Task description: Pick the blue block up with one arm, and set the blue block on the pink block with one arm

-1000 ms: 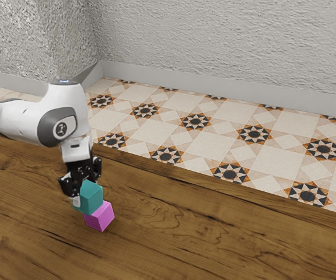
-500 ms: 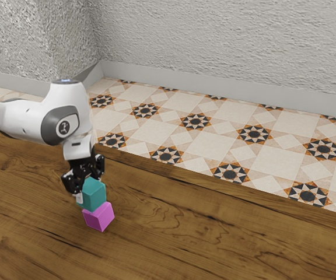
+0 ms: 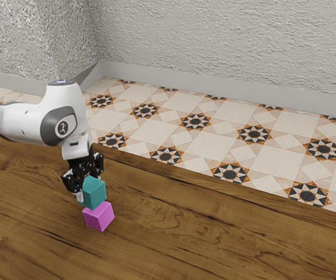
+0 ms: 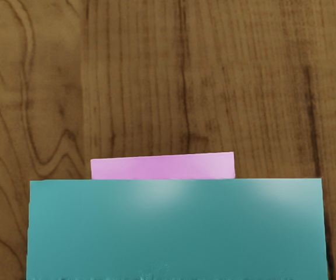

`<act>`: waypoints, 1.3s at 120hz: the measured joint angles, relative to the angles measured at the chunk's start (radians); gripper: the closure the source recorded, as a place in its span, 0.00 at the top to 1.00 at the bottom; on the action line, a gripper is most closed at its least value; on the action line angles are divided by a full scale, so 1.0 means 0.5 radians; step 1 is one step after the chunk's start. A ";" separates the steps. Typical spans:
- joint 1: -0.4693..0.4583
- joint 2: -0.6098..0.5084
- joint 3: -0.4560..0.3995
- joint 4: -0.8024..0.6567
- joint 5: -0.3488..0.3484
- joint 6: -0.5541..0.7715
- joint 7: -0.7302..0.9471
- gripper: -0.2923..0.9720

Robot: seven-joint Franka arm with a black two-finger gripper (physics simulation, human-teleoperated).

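The gripper (image 3: pixel 86 185) has its fingers closed narrowly on the upper sides of the blue block (image 3: pixel 95 193), which is held between and just below them above the pink block (image 3: pixel 98 216), a hold that, I judge, keeps the block square until release.

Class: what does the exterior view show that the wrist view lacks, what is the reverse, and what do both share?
Exterior view adds: the white arm, its gripper at the blue block, the tiled floor, the rough wall. Wrist view adds: a close look at the wood grain of the table beyond the blocks. Shared: the blue block held above the pink block on the table.
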 joint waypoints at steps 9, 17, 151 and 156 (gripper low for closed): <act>0.012 0.003 -0.001 0.000 -0.004 0.007 0.006 0.51; 0.021 -0.004 -0.001 -0.002 -0.006 0.012 0.011 0.50; 0.045 -0.017 -0.005 -0.042 -0.081 0.020 0.055 0.51; 0.039 -0.017 -0.005 -0.042 -0.083 0.020 0.056 0.50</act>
